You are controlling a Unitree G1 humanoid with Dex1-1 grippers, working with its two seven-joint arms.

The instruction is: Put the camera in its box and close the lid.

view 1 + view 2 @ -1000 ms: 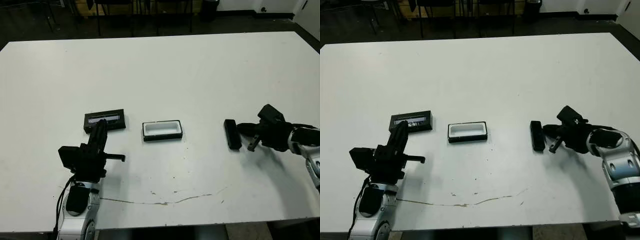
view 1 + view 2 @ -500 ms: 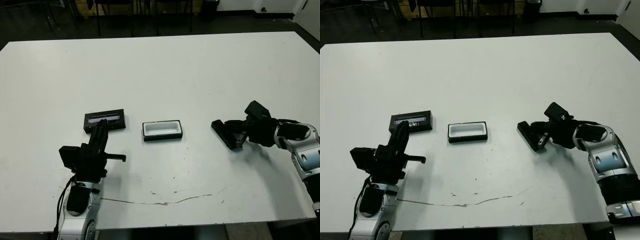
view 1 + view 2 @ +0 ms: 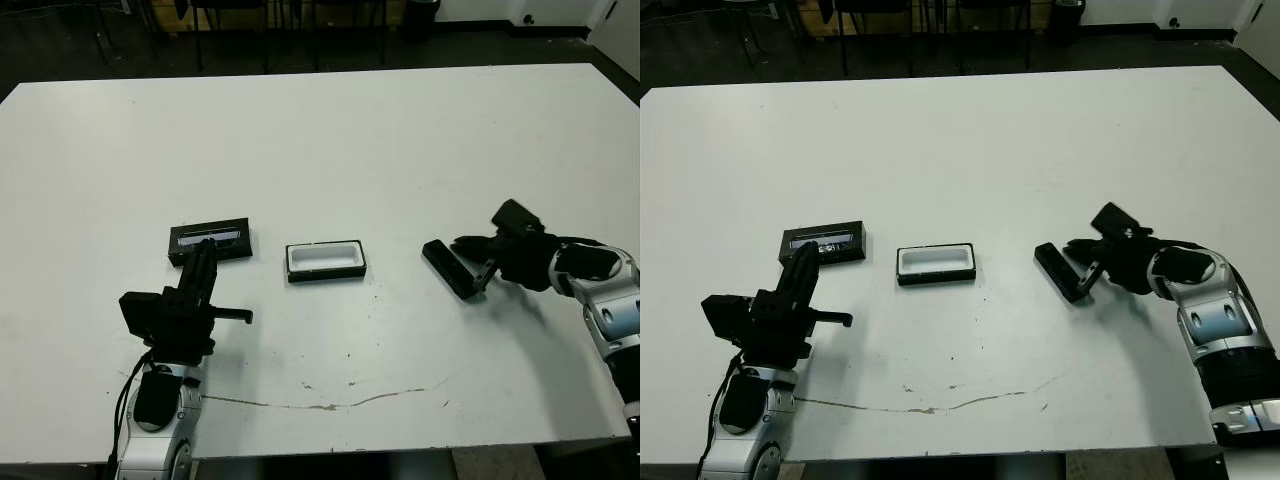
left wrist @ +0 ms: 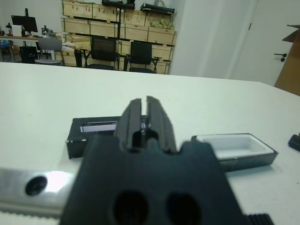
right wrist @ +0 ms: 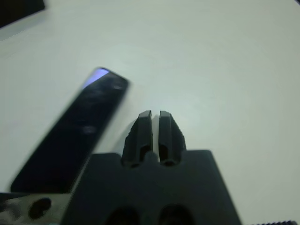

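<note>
Camera (image 3: 452, 268) lies skewed now, nudged boxward by right hand (image 3: 478, 262).

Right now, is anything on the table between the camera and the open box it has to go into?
Nothing visible: only bare white table lies between the camera and the box; the lid sits on the box's far side.

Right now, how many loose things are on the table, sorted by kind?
Camera: 1
Box, open, white-lined: 1
Lid, lying apart from the box: 1
Total: 3
</note>
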